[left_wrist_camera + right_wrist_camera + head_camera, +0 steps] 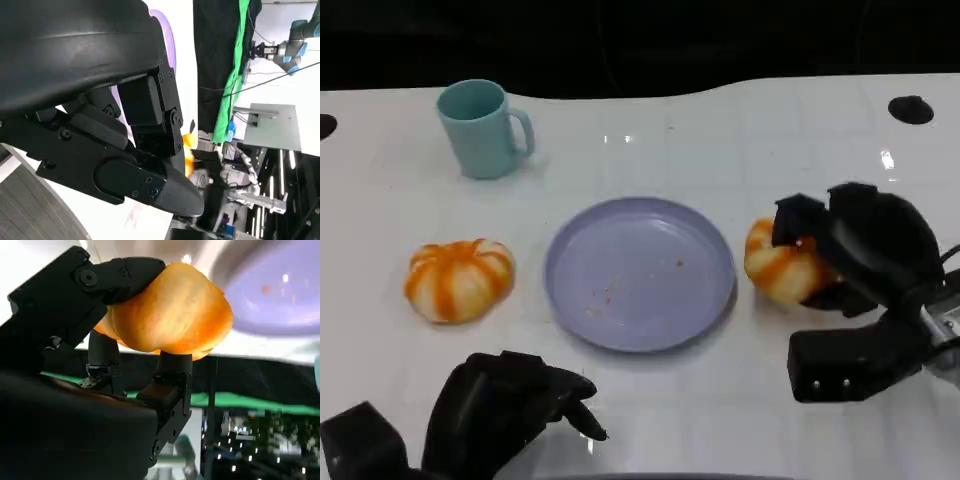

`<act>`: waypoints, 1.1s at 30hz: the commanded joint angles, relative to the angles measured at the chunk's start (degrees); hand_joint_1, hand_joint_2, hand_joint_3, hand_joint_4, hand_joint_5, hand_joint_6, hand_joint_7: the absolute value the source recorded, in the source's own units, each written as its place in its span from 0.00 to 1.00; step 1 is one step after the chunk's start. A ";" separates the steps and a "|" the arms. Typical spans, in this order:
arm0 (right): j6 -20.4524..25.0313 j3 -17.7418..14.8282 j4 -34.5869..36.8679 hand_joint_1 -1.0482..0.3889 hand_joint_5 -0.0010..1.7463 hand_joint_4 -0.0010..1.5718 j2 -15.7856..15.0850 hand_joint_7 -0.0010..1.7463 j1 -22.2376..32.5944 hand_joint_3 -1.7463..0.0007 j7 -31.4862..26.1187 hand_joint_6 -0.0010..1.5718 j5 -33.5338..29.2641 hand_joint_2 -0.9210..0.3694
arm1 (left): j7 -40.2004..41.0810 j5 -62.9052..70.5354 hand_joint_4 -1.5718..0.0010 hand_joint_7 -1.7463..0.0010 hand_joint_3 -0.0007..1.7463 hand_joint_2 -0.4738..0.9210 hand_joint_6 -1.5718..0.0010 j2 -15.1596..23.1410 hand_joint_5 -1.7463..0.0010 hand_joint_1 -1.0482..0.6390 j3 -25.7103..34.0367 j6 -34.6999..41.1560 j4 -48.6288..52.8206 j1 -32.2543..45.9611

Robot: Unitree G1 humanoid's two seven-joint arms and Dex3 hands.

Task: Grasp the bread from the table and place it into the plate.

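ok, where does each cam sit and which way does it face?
Head: above the table, looking down at plate, mug, both hands.
Left wrist: behind the left hand, looking past it across the plate's edge.
Right wrist: behind the right hand, facing the bread it grips.
Shared: all three show the plate.
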 commanded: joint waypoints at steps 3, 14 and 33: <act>-0.47 -2.48 -4.46 0.60 1.00 0.59 -0.28 0.94 -0.53 0.41 0.15 0.46 2.11 0.41 | -0.17 -0.17 0.20 0.99 0.00 0.96 0.00 0.97 0.51 0.05 0.49 -0.25 0.57 -0.03; -5.98 -1.07 -2.85 0.62 1.00 0.61 4.18 1.00 -4.46 0.31 4.09 0.46 3.77 0.48 | -0.03 -0.17 0.20 0.99 0.00 0.96 0.00 0.66 0.50 0.04 0.11 -0.22 -0.23 0.64; -6.46 1.51 17.93 0.65 1.00 0.60 16.50 0.96 -13.94 0.42 6.01 0.47 5.25 0.42 | -0.31 -0.30 0.20 0.98 0.00 0.96 0.00 0.73 0.50 0.05 -0.20 0.13 -0.41 1.29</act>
